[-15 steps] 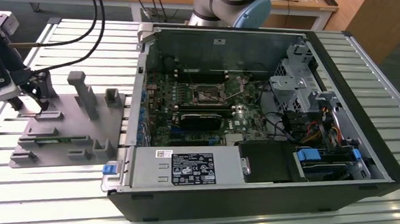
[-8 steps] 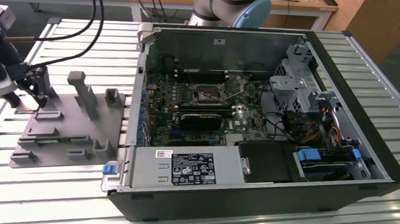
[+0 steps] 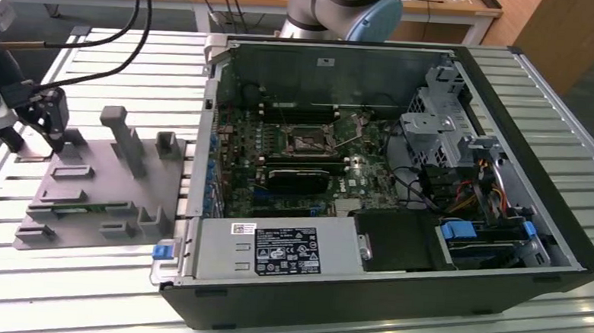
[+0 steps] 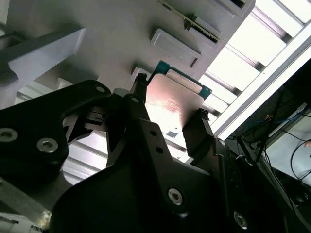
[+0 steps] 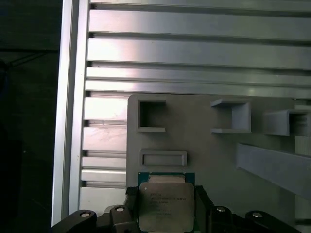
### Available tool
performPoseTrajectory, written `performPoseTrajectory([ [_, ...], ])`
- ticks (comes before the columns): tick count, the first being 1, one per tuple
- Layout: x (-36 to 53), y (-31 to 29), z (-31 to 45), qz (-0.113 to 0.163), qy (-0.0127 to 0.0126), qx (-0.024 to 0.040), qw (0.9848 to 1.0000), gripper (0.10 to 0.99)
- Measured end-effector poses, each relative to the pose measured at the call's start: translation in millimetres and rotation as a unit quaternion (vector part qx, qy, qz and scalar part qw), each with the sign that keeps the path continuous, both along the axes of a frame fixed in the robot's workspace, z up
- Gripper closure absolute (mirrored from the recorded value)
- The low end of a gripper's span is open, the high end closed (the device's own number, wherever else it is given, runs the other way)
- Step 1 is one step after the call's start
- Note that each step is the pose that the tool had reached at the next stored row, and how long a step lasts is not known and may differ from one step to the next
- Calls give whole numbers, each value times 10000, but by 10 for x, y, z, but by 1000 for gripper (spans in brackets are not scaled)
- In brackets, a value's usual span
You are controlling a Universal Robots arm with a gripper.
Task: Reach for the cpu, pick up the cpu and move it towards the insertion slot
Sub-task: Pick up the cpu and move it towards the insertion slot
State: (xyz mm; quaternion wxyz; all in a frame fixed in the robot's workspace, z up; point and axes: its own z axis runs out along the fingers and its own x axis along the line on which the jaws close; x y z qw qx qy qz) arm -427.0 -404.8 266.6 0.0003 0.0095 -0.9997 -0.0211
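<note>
Black two-finger gripper (image 5: 165, 195) sits closest in both wrist views, clenched on the cpu (image 5: 165, 209): a small flat square chip w/ silvery metal top & teal-green rim. Its dark fingers (image 4: 197, 133) press two opposite edges of the cpu, no gap visible on either side. The cpu is over the grey plastic tray (image 5: 204, 145), just by one tray edge & near a corner. It has cleared the tray surface.

In the exterior view the gripper (image 3: 50, 127) hangs at the far corner of the tray (image 3: 113, 180), on the exterior view's left. The tray lies on the slatted aluminium table (image 3: 90, 49) beside the open black PC case (image 3: 371, 308). Inside that case the insertion slot (image 3: 307, 140), a small dark square socket w/ silvery frame, sits approx mid-board on the green motherboard (image 3: 237, 186), well apart from the cpu, w/ the case's side wall between.

Progress, my read: reach done, grasp looks made. Lift done; the carry across to the insertion slot is prob. all left to do.
</note>
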Motion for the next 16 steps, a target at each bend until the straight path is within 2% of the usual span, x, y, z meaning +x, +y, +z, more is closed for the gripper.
performPoseTrajectory([
  [16, 0, 0, 179, 0, 0, 8, 10000, 541],
])
